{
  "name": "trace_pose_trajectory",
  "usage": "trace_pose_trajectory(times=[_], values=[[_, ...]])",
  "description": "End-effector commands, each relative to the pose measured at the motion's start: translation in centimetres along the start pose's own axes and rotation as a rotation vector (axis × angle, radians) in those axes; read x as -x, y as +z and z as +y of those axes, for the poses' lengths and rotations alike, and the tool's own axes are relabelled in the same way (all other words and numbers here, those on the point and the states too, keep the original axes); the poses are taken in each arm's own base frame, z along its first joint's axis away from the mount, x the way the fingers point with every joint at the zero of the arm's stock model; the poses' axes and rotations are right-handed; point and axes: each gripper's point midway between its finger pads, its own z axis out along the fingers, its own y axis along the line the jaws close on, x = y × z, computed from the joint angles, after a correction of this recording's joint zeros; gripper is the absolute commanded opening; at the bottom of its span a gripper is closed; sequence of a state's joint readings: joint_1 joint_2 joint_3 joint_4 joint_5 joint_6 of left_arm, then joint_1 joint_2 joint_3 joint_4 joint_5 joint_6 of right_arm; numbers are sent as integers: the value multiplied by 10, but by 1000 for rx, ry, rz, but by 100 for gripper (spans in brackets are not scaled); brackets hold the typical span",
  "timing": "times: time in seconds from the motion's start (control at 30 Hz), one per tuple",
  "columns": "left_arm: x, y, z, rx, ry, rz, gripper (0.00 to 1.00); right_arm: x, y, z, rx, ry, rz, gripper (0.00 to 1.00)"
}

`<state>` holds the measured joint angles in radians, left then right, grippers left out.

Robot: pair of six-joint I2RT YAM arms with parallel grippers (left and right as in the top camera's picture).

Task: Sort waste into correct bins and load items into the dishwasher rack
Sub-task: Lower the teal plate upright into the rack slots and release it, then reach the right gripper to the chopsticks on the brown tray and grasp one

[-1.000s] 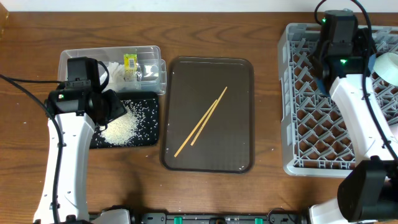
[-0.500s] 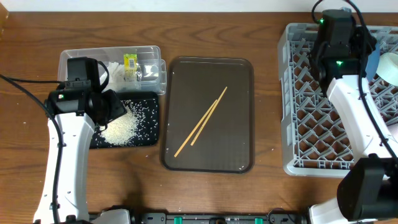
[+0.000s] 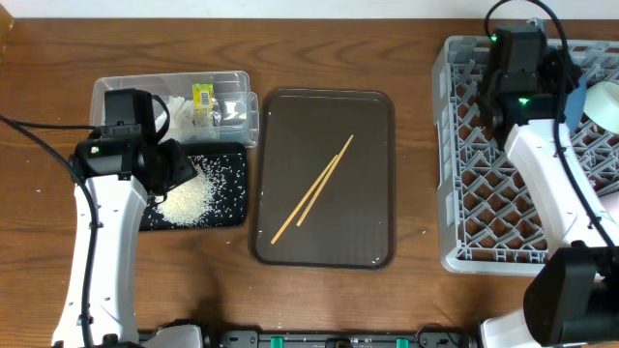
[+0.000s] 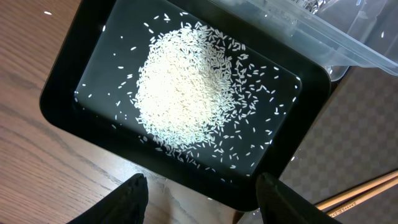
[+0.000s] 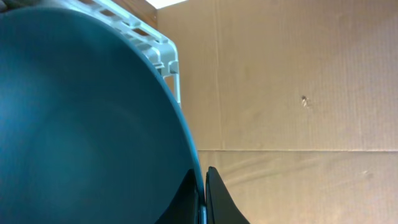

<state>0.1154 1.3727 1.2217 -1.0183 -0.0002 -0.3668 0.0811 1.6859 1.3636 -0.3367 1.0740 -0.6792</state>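
Note:
My right gripper [image 5: 203, 194] is shut on the rim of the dark blue dish [image 5: 81, 124], holding it on edge over the grey dishwasher rack [image 3: 474, 184]; a sliver of the dish [image 3: 578, 97] shows beside the wrist. A white bowl [image 3: 604, 101] sits at the rack's right edge. My left gripper [image 4: 202, 193] is open and empty above the near edge of the black tray [image 4: 62, 106], which holds rice grains [image 4: 186, 87]. The clear tub [image 3: 116, 92] holds the yellow-green wrapper [image 3: 203, 95] and white tissue [image 3: 179, 106]. The two chopsticks [image 3: 314, 188] lie on the brown tray.
The brown serving tray [image 3: 368, 145] lies mid-table between the bins and the rack. The black tray [image 3: 232, 215] sits just in front of the clear tub. The rack's corner [image 5: 158, 53] shows behind the dish, with a cardboard wall beyond.
The right arm has barely moved over the rack with the blue dish in its grip. The left arm has not moved.

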Motion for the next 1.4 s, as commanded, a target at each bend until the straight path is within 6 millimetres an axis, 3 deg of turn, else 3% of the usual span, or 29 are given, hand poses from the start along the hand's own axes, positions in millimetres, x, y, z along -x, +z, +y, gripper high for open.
trace_pose_trajectory(times=[0.0, 0.13, 0.33, 0.53, 0.7, 0.83, 1.03, 1.2, 1.37], values=[[0, 0, 3, 9, -9, -2, 59, 6, -13, 31, 69, 65, -37, 2], [0, 0, 3, 10, -9, 1, 59, 11, -26, 48, 131, 85, -67, 5], [-1, 0, 3, 12, -8, 5, 59, 7, -38, 99, 411, 89, -87, 14], [-1, 0, 3, 12, -8, 5, 59, 1, -40, 111, 496, 140, -61, 26], [-1, 0, 3, 12, -8, 5, 59, 3, -42, 106, 493, 158, -70, 33], [-1, 0, 3, 12, -8, 5, 59, 10, -50, 87, 494, 242, -104, 42], [-1, 0, 3, 12, -8, 5, 59, 39, -95, 49, 654, 385, -315, 65], [-1, 0, 3, 12, -9, 4, 59, 60, -142, 34, 854, 438, -509, 67], [-1, 0, 3, 12, -9, 4, 59, 67, -173, 55, 1043, 395, -580, 58]])
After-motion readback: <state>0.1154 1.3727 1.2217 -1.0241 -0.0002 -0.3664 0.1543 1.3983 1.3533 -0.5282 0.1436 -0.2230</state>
